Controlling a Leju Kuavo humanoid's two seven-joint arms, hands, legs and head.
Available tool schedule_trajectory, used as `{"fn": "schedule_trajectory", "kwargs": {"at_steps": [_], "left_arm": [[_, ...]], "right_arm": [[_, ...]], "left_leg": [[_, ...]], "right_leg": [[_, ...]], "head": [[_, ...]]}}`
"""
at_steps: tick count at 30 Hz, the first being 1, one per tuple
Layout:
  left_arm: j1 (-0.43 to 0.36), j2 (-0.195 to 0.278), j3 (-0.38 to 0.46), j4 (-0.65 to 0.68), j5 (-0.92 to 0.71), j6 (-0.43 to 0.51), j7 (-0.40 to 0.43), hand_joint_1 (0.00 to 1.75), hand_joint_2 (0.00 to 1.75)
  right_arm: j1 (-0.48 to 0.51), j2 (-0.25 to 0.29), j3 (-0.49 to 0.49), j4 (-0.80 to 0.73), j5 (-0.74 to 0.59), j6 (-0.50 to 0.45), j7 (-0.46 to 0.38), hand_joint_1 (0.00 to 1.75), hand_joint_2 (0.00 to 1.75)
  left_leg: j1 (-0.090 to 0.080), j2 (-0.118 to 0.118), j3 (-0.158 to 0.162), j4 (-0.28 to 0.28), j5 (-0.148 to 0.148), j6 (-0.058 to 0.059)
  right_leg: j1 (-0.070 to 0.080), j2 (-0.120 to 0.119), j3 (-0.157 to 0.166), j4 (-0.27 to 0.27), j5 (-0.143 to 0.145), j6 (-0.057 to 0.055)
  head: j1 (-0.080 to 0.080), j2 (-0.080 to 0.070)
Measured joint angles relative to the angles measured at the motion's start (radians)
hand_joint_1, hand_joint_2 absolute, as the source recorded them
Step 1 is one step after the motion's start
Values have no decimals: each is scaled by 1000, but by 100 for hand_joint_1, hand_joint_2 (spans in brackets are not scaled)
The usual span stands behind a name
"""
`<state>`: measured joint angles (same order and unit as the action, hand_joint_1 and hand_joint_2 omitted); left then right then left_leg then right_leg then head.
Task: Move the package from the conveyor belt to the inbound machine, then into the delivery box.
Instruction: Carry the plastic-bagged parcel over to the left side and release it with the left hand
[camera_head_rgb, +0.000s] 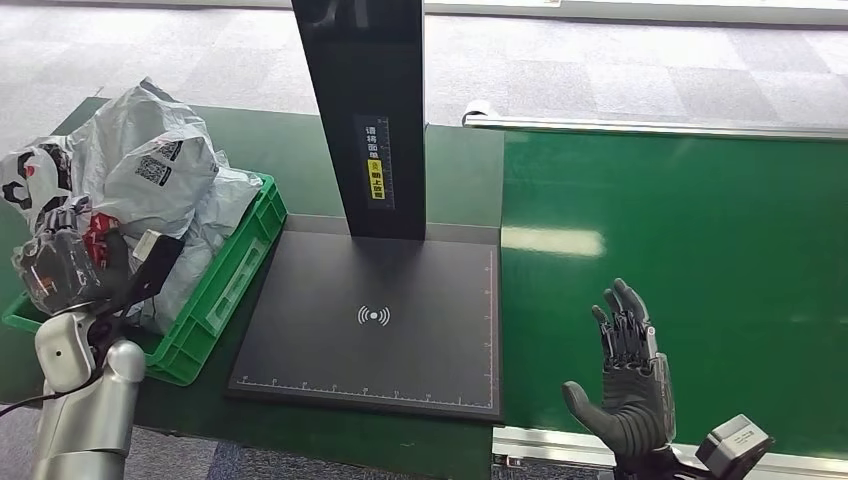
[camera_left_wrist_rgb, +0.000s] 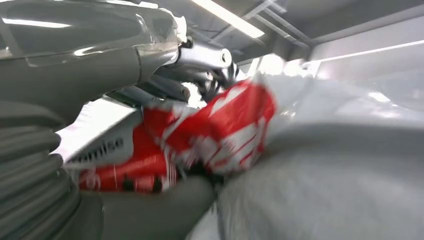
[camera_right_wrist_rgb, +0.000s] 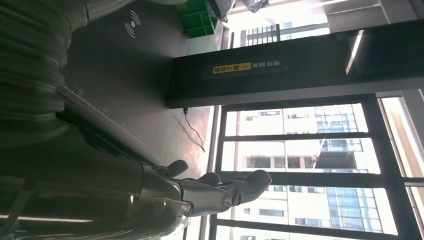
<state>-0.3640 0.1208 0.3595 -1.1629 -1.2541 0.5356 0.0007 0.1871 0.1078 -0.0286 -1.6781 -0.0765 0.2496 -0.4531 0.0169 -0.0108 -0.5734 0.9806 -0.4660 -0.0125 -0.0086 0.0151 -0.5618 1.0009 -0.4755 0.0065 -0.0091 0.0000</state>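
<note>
Left hand (camera_head_rgb: 62, 265) sitting over green box (camera_head_rgb: 232, 270), fingers gripping red and white package (camera_left_wrist_rgb: 200, 140). Package resting against pile of grey bags (camera_head_rgb: 150, 170) filling box. Box standing on green table, just beside black scan plate (camera_head_rgb: 380, 330). Black post (camera_head_rgb: 365, 110) standing up at far edge of plate. Right hand (camera_head_rgb: 625, 385) hanging over green belt (camera_head_rgb: 700, 270), fingers spread apart, holding nothing. Silver rail (camera_head_rgb: 650, 127) running along far side of belt.
</note>
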Motion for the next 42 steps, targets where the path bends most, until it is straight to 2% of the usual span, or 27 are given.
{"fn": "schedule_trajectory", "kwargs": {"at_steps": [9, 15, 18, 20, 21, 27, 30, 32, 35, 42], "left_arm": [[-2, -4, 25, 27, -30, 3, 46, 0, 175], [-2, -6, 64, 35, -69, -14, 164, 0, 175], [3, -9, 97, 37, -47, -6, 172, 0, 175], [7, -11, 116, 36, 12, 12, 126, 0, 175], [9, -12, 122, 35, 68, 20, 77, 0, 175], [43, -50, 103, -65, 641, -35, -411, 0, 175], [76, -78, 45, -168, 817, -81, -568, 0, 175], [96, -93, 3, -229, 877, -107, -605, 0, 175], [112, -104, -36, -287, 900, -117, -612, 0, 175], [124, -115, -63, -335, 914, -120, -612, 0, 175]], "right_arm": [[0, 7, 0, 0, 8, 2, 2, 0, 175], [-1, 16, 0, 0, 20, 5, 15, 0, 175], [-1, 21, 0, 0, 27, 9, 21, 0, 175], [-1, 23, 0, 0, 27, 10, 22, 0, 175], [-1, 24, 0, 0, 26, 10, 22, 0, 175], [-3, 23, 0, 1, 2, 2, 16, 0, 175], [-6, 20, 0, 6, -19, -11, 10, 0, 175], [-10, 17, 0, 10, -29, -18, 8, 0, 175], [-12, 13, 0, 15, -33, -20, 7, 0, 175], [-13, 6, 0, 20, -35, -21, 6, 0, 175]], "left_leg": [[0, 0, 0, 0, 0, 0], [0, 0, 0, 0, 0, 0], [0, 0, 0, 0, 0, 0], [0, 0, 0, 0, 0, 0], [0, 0, 0, 0, 0, 0], [0, 0, -1, 0, 0, 0], [0, 0, -1, 0, 0, 0], [0, -1, -1, 0, 0, 0], [0, 0, -1, 0, 0, 0], [0, -1, 0, 0, 0, 0]], "right_leg": [[0, 0, 0, 0, 0, 0], [0, 0, 0, 0, 0, 0], [0, 0, 0, 0, 0, 0], [0, 0, 0, 0, 0, 0], [0, 0, 0, 0, 0, 0], [0, 0, 0, 0, 0, 0], [-1, 0, 0, 0, 0, 0], [-1, 0, 0, 0, 0, 0], [0, 0, 0, 0, 0, 0], [0, 0, 0, 0, 0, 0]], "head": [[0, 0], [0, 0], [0, 0], [0, 0], [0, 0], [0, 0], [0, 0], [0, 0], [0, 0], [0, 0]]}}
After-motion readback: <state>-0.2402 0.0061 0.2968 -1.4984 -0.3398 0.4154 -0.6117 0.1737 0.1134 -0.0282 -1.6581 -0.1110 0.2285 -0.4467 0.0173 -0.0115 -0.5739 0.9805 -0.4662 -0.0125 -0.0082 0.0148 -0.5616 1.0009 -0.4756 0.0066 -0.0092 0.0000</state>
